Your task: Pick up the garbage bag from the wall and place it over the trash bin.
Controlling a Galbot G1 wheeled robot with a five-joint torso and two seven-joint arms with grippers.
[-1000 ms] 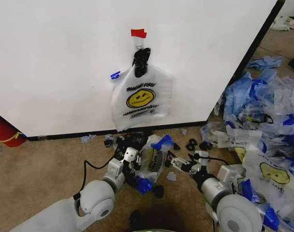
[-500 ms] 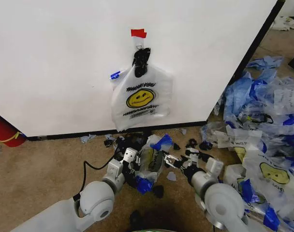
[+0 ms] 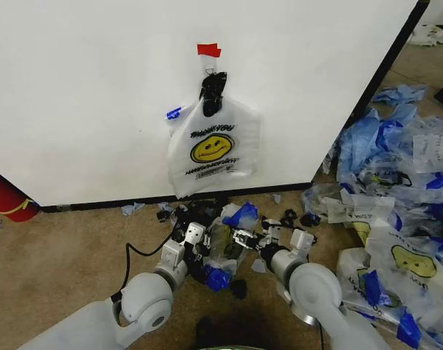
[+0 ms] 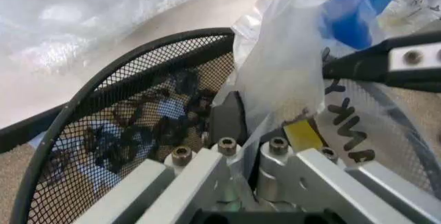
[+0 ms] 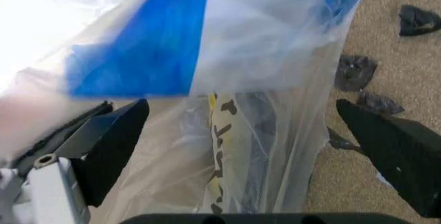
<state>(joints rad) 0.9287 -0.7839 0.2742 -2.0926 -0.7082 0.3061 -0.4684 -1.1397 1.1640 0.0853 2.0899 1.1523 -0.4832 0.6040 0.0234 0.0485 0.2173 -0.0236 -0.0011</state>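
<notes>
The garbage bag (image 3: 230, 235), thin white film with blue tape strips, stands crumpled over the trash bin on the carpet below the wall. In the left wrist view the bin's black mesh rim (image 4: 103, 84) curves round beneath the bag (image 4: 282, 53). My left gripper (image 3: 198, 239) is shut on the bag's film (image 4: 265, 131) at the rim. From the other side, my right gripper (image 3: 243, 239) stands open. In the right wrist view its two black fingers are spread wide on either side of the bag (image 5: 262, 131) and its blue tape (image 5: 138, 53).
A second smiley bag (image 3: 214, 146) hangs from a black clip on the white wall under red tape (image 3: 208, 49). A heap of used bags (image 3: 396, 189) covers the floor at right. Black scraps (image 3: 291, 216) lie round the bin. A red cylinder (image 3: 6, 197) stands far left.
My right arm has swung left across the carpet, bringing its open gripper up against the bag at the bin. The left gripper has kept its hold in place.
</notes>
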